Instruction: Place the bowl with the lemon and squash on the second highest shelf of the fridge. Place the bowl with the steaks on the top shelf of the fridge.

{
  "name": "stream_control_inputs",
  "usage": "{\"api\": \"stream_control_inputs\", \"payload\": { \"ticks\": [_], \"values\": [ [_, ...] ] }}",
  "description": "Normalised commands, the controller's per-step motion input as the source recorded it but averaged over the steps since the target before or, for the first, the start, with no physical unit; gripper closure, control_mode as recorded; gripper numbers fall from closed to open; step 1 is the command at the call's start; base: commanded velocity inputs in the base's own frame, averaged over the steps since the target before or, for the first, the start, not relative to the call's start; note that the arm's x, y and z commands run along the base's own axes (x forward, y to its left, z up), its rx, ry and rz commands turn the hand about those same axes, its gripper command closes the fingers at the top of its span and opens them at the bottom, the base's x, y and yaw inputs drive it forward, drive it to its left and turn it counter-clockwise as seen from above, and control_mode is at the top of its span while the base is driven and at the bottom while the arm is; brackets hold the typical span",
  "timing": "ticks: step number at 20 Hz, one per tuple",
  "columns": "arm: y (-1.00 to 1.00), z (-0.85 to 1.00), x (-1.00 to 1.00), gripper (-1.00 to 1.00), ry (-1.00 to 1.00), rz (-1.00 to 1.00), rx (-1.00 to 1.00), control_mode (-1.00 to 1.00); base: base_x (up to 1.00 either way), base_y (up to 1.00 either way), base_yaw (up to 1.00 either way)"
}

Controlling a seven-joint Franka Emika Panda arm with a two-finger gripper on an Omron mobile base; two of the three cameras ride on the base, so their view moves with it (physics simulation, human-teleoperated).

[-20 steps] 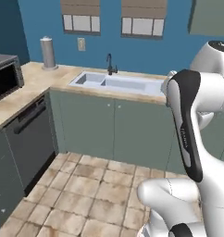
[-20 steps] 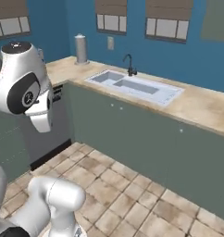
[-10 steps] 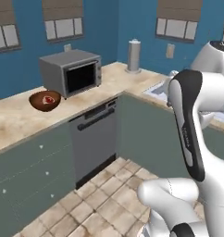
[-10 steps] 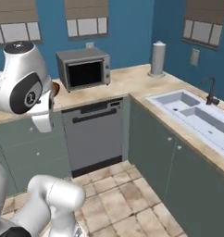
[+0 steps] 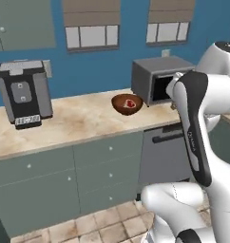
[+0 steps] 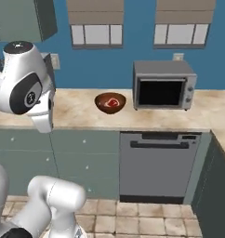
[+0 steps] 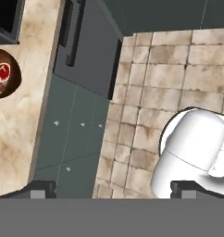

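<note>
Right base view gives us the long counter (image 6: pixel 86 114) running under the windows, beige stone over grey-green cabinets. Standing on it toward its right end is the microwave (image 6: pixel 164 85), door shut and dark. Below that end, set into the cabinet front, sits the dishwasher (image 6: pixel 156 165). Over in the left base view, a coffee machine (image 5: pixel 24 93) stands well apart toward the counter's left end, back against the wall.

Now the prize: the bowl (image 6: pixel 110 102), dark brown, sits on the counter just beside the microwave's left side, nearer the back than the front edge. Inside it, red steaks (image 6: pixel 113 102) with pale marbling.

Hand view looks straight down past the counter's front edge to the tiled floor (image 7: pixel 155 83); the bowl peeks in at its far left. The gripper (image 7: pixel 113 187) hangs empty, fingers spread wide apart, well away from the bowl.
</note>
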Motion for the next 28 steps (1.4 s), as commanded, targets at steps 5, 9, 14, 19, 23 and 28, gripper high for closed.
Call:
{"api": "stream_control_inputs", "payload": {
  "ticks": [5, 9, 14, 19, 23, 28],
  "values": [
    [0.0, 0.0, 0.0, -1.0, 0.0, 0.0, 0.0, 1.0, 0.96, -0.15, 0.41],
    [0.0, 0.0, 0.0, -1.0, 0.0, 0.0, 0.0, 1.0, 0.52, -0.25, 0.1],
    [0.0, 0.0, 0.0, -1.0, 0.0, 0.0, 0.0, 1.0, 0.31, -0.44, 0.03],
    [0.0, 0.0, 0.0, -1.0, 0.0, 0.0, 0.0, 1.0, 0.55, -0.5, 0.0],
    [0.0, 0.0, 0.0, -1.0, 0.0, 0.0, 0.0, 1.0, 0.84, -0.28, 0.0],
    [-0.13, -0.05, 0.04, -1.0, 0.0, 0.0, 0.0, -1.0, 0.54, -0.29, 0.0]
  ]
}}
